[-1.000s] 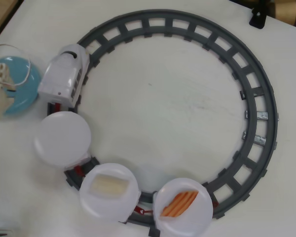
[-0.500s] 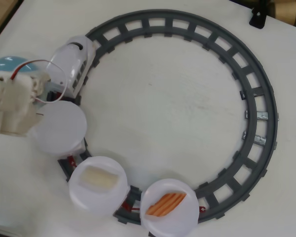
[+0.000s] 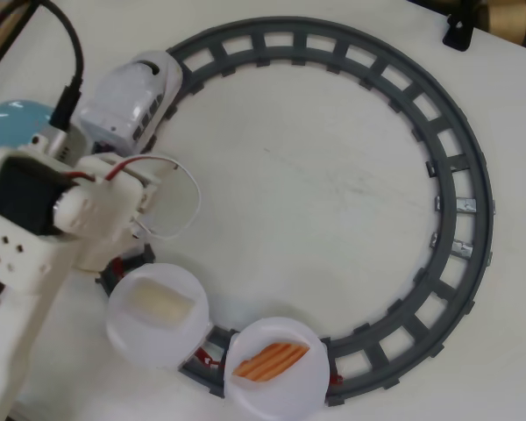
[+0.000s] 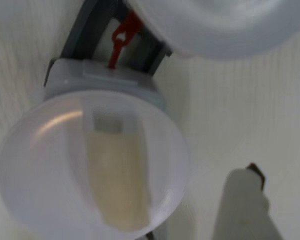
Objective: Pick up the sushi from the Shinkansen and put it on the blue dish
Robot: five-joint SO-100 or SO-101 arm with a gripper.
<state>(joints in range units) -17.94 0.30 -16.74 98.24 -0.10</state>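
Across the 3 overhead pictures the Shinkansen [image 3: 131,96] has crept clockwise along the grey track [image 3: 456,175], its nose now pointing up the ring's upper left arc; the cars trailing it have followed, so the plate with the pale sushi [image 3: 162,304] and the plate with the orange-striped sushi [image 3: 270,361] both sit further round the bottom of the track than 1 second ago. Over the same second the arm [image 3: 61,219] has swung in from the left edge of the overhead view and now hangs above the car directly behind the Shinkansen, hiding that car's plate and the lower part of the blue dish [image 3: 13,123], the rest of which shows just left of the Shinkansen, outside the track. In the wrist view the pale sushi [image 4: 117,175] lies lengthwise on its white plate [image 4: 35,165] with 1 fingertip [image 4: 242,200] blurred off to the right of that plate; the other is out of frame, so whether the jaws are open or closed cannot be told (nothing is seen held). The likely reading: the arm is lining up on the pale piece while its target is moving, so timing the descent matters; both pieces are on the train, none on the dish, and the desk [image 3: 316,193] inside the ring is bare.
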